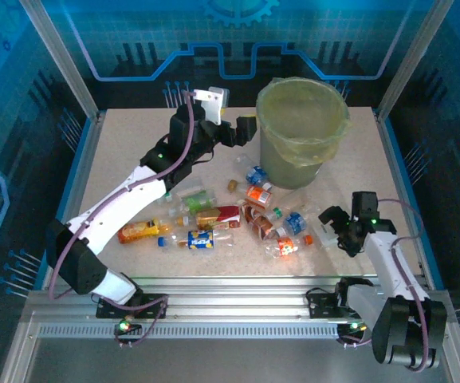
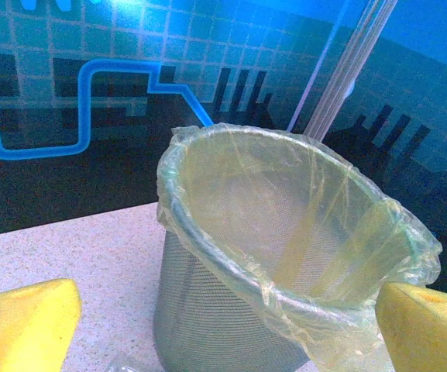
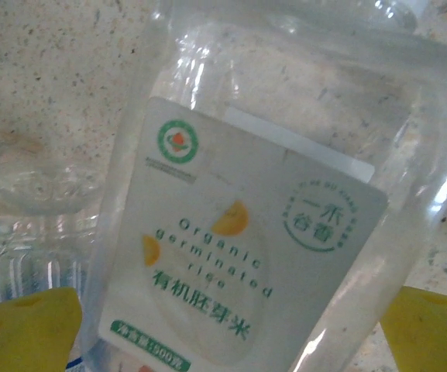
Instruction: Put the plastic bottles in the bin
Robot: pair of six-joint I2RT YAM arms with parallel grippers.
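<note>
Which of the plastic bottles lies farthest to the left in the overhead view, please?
The yellow-orange bottle, lying on its side at the pile's left end beside the left arm; every other bottle lies to its right.

Left hand raised, right hand low, both spread wide.

A yellowish-green bag lines the tall round translucent grey bin; the clear plastic bottle bears a white label printed green and orange.
</note>
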